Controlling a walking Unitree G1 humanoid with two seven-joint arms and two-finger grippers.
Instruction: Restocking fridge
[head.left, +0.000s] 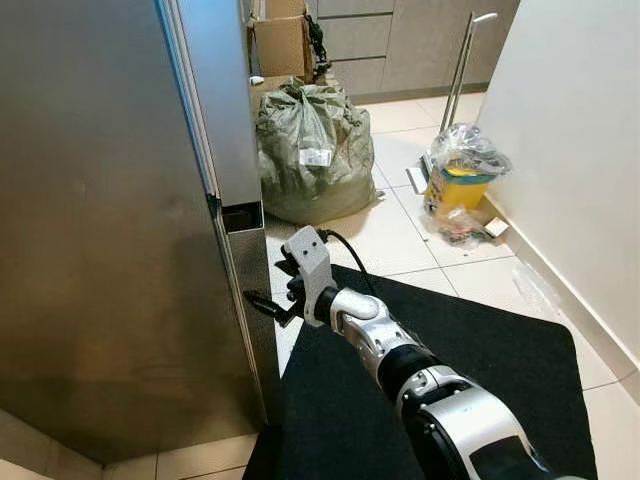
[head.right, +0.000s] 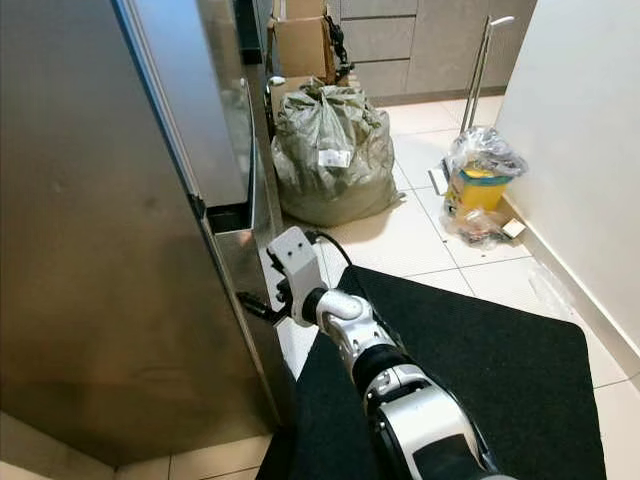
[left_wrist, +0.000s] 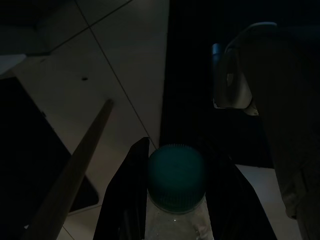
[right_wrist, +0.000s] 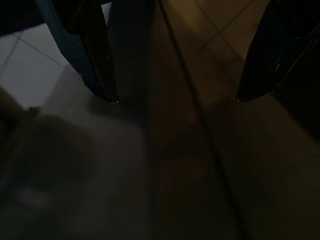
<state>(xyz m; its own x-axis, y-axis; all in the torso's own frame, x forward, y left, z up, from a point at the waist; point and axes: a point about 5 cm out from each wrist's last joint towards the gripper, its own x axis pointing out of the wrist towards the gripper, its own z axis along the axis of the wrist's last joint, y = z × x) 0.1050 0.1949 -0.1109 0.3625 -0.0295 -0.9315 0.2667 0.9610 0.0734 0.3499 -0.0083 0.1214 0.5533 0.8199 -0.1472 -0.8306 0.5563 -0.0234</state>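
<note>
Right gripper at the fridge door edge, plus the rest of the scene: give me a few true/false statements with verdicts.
1. The right gripper is at the edge of the stainless steel fridge door. True.
2. The right gripper's jaws are shut tight. False: in the right wrist view they stand apart.
3. The left gripper holds a clear bottle with a teal cap. True.
4. A black floor mat lies under the right arm. True.
5. The large grey-green tied sack sits on the black floor mat. False: it stands on the pale tiles beyond it.
6. The yellow bin with a clear plastic liner stands against the fridge. False: it is by the white wall.
</note>
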